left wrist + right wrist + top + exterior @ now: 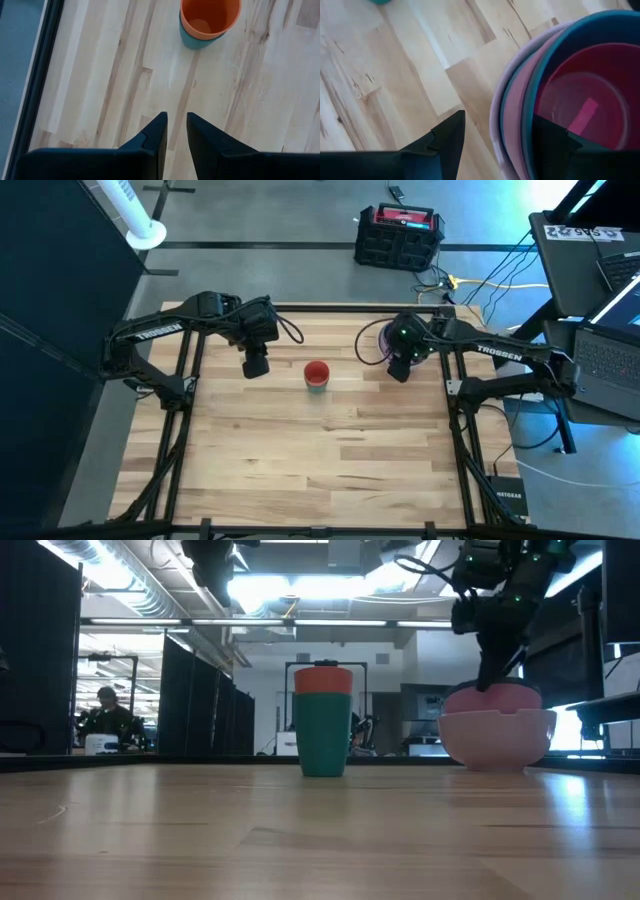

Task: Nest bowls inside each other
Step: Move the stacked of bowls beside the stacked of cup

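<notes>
- We see a pale wooden counter (300, 450) from straight above, with one dark arm reaching in from each side.
- Near the middle of the counter stands a teal cup (323, 735) with an orange cup (322, 679) nested inside it, its rim standing above the teal one.
- The left hand (256, 367) hangs above bare counter, just beside the two cups on their left and clear of them. In its wrist view its fingers (152, 142) point down at the boards, close together with a narrow gap between them, gripping nothing.
- The stack of bowls (497, 725) sits toward the far right part of the counter, well apart from the cups.
- In the right wrist view the stack shows a pale outer bowl (496, 107), a pale pink bowl (514, 107) within it, then a blue bowl (580, 30), and a hot pink bowl (580, 95) innermost.
- The right hand (400, 369) is at the near left rim of this stack, partly open, one finger outside the rim and the other over the bowls' inside.
</notes>
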You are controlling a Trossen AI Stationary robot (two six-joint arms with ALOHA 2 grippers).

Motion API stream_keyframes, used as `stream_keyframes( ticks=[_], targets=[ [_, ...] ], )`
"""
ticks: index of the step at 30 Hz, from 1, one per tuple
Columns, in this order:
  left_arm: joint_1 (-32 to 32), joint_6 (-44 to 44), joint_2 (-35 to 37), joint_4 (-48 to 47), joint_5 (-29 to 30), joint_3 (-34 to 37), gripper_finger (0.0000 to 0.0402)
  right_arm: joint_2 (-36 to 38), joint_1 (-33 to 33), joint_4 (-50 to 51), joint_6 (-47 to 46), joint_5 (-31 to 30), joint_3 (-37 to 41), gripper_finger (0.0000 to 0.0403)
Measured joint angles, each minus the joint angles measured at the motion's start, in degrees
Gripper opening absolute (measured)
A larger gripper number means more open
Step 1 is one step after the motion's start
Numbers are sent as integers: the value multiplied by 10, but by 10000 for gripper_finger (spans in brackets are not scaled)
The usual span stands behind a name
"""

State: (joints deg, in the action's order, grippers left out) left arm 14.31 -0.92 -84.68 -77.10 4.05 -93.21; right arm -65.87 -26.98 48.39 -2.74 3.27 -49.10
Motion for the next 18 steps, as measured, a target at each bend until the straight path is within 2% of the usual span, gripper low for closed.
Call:
stream_keyframes(
  ticks=[18],
  targets=[
    [0, -5, 0, 0, 0, 0, 56, 0, 0, -32, -15, 22, 23, 182]
  ],
)
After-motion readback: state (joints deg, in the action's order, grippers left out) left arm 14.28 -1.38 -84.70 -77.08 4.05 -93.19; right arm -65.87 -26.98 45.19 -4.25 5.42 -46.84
